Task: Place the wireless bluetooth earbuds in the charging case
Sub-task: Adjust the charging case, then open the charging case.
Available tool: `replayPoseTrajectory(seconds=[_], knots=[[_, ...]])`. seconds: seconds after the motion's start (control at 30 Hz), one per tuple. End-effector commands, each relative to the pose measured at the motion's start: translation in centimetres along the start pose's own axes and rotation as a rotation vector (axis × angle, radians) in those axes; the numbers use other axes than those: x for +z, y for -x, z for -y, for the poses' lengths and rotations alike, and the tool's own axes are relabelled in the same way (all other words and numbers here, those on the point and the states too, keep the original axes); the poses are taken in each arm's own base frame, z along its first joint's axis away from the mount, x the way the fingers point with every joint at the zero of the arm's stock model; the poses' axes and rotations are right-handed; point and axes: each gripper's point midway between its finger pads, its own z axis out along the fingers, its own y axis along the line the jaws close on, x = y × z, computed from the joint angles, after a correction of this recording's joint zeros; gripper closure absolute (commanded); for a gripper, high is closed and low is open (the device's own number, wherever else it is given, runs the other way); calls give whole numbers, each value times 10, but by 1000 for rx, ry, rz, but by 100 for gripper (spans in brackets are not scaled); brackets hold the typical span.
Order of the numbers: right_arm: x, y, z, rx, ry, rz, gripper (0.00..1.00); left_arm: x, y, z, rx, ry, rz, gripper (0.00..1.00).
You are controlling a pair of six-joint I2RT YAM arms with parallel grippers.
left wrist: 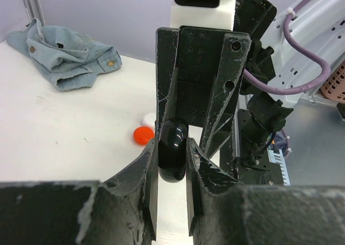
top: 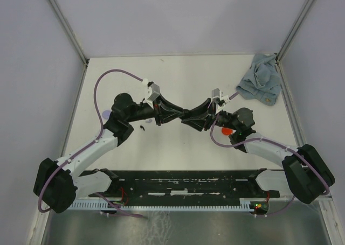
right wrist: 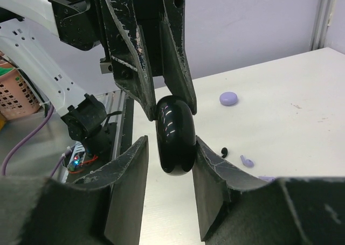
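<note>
A glossy black charging case [left wrist: 173,153] hangs above the table where the two arms meet [top: 183,117]. My left gripper [left wrist: 172,144] is shut on it, both pads pressing its flat sides. My right gripper [right wrist: 171,142] stands open around the same case [right wrist: 176,134]: its right finger touches the case and a gap shows on the left side. On the table behind lie a tiny black earbud [right wrist: 223,151] and a lilac earbud [right wrist: 247,160]. The black earbud [top: 143,128] also shows under the left arm in the top view.
A lilac disc [right wrist: 228,98] lies on the left part of the table. A red disc [left wrist: 143,134] and a small white piece [left wrist: 149,118] lie under the right arm. A crumpled denim cloth [top: 261,83] sits at the back right corner.
</note>
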Motion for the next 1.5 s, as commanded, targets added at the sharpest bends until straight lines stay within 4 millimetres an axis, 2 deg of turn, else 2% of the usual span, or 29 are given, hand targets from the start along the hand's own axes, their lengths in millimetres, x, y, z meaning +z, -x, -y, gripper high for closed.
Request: replayPoseTrajectory(seconds=[0.0,0.13,0.3,0.4,0.5,0.6,0.73,0.87,1.0,1.47], knots=[[1,11,-9,-49,46,40,56,-1,20,6,39,-11,59,86],[1,12,-11,-48,54,45,61,1,18,7,29,-20,57,85],[2,11,-11,-48,57,41,73,-1,20,7,35,-14,63,83],[2,11,-12,-50,65,40,86,-1,18,5,34,-3,51,72],[2,12,-13,-54,65,41,91,0,14,2,31,3,25,57],[1,12,-13,-57,63,42,92,1,11,2,26,-6,4,46],[1,13,-12,-59,59,40,93,4,4,1,8,-20,-19,40],[0,12,-13,-66,59,34,93,5,1,-4,-13,-6,-33,39],[0,11,-14,-69,63,27,93,3,7,-14,-13,66,-19,39],[1,2,-12,-69,78,1,93,-4,22,-27,-69,136,22,38]])
